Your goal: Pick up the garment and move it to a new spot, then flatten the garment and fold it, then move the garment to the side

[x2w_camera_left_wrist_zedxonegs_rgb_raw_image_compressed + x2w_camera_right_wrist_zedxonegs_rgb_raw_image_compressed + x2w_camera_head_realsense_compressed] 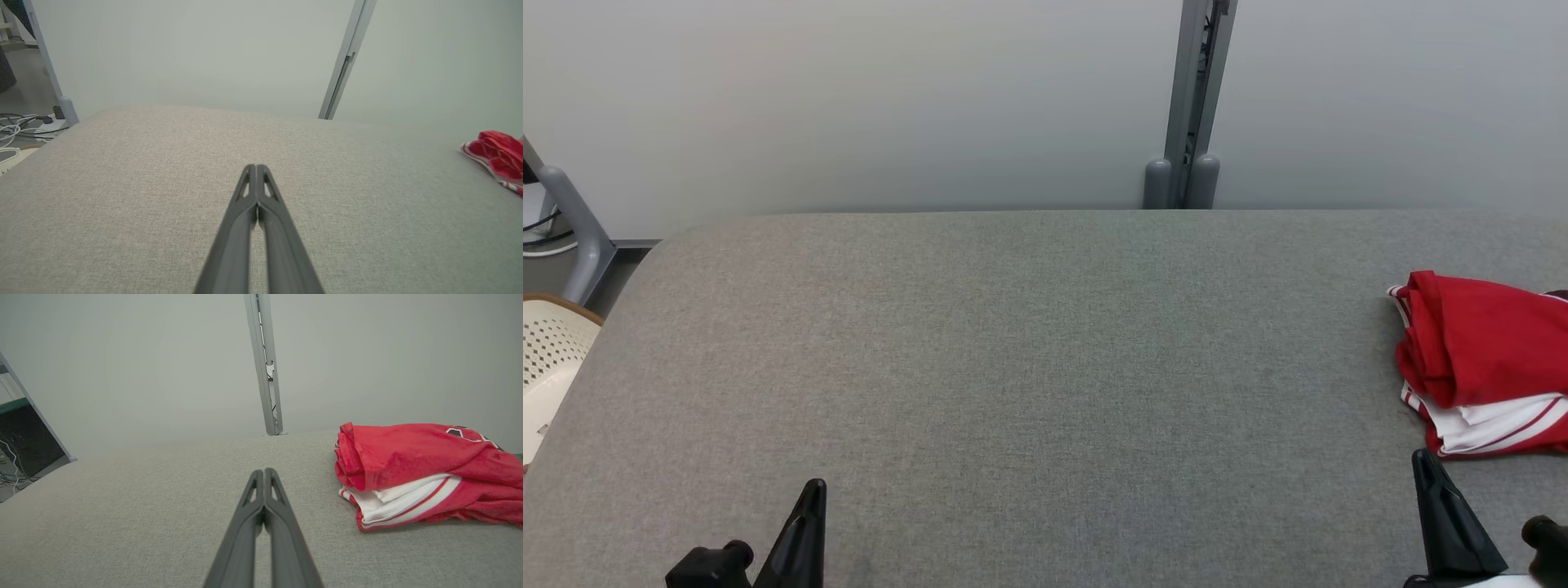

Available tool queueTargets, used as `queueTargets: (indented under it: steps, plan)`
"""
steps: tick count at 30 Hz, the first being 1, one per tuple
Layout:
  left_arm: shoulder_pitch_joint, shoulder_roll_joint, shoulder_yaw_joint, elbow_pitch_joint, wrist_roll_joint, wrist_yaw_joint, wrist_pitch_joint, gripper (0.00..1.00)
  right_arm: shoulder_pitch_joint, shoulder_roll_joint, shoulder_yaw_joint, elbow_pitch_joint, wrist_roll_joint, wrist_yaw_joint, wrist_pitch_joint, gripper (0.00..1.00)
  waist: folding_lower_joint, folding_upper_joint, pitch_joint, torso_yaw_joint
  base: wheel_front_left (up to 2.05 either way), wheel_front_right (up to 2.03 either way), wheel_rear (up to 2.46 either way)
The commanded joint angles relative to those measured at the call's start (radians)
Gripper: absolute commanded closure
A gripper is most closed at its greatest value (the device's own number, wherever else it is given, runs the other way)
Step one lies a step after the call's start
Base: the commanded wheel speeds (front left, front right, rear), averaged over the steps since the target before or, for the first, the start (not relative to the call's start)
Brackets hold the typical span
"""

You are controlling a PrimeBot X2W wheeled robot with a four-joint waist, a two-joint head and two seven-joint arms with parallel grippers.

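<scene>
Red-and-white garment (1478, 359) at far right of grey cloth-covered surface (1013, 367), in a rumpled stack of layers: red on top, white striped band beneath, right part cut off by frame edge in head view. Left pincer (256, 167) low at near-left, fingers pressed together, nothing between. Right pincer (264, 471) likewise together & empty, at near-right just beside garment's near-left corner, apart from it. Can't settle stage from this. Fits a garment heaped at the side awaiting pickup; equally fits one already folded, roughly, & set aside. Left edge of stack approx. squared, folds loose, so no verdict either way. If early: pickup, relocation, flattening, folding & shift aside all left. If late: little or nothing left. No call on next move.
</scene>
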Motion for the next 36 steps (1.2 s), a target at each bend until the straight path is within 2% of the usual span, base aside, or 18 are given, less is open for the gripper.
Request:
queueTargets:
  steps: [1, 14, 36]
  plan:
    - [-0.026, 0.005, 0.017, -0.012, -0.040, -0.009, 0.007, 1.00, -0.027, -0.011, -0.001, -0.006, 0.047, 0.000, 0.004, 1.00, 0.0000, 0.0000, 0.000, 0.000, 0.00, 0.00, 0.00]
    - [-0.067, -0.018, 0.068, 0.005, -0.248, -0.038, 0.064, 1.00, -0.079, -0.024, 0.005, 0.048, 0.296, 0.000, 0.028, 1.00, 0.0000, 0.0000, 0.004, -0.003, 0.00, 0.00, 0.00]
    - [-0.116, -0.050, 0.138, 0.023, -0.523, -0.078, 0.140, 1.00, -0.142, -0.034, 0.008, 0.115, 0.619, 0.000, 0.064, 1.00, 0.0000, 0.0000, 0.009, -0.008, 0.00, 0.00, 0.00]
